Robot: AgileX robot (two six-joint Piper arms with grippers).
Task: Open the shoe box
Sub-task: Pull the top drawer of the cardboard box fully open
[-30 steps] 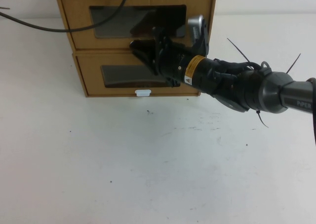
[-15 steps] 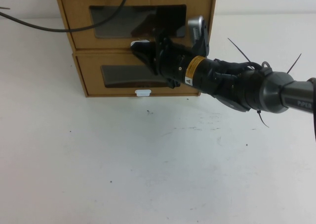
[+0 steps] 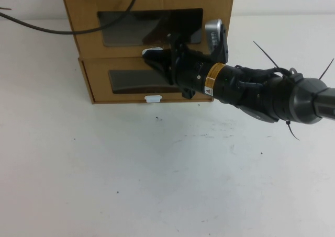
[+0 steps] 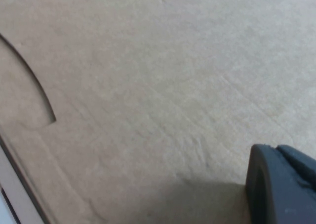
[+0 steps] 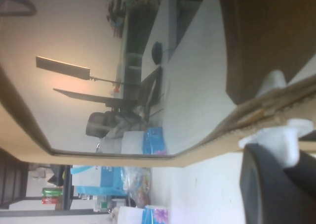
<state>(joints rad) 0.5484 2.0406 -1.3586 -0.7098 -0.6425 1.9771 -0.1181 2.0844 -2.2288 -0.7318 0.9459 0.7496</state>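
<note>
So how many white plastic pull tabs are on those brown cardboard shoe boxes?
2. The upper box's tab is pinched in the right gripper; the lower box's tab sits free below. Left gripper is over cardboard. The arm could hide more.

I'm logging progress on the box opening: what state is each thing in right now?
right gripper: at the upper box's front, shut on the upper white tab
upper shoe box: not visibly open yet
lower shoe box: shut
lower white tab: free, untouched
left gripper: close over a cardboard surface
</note>
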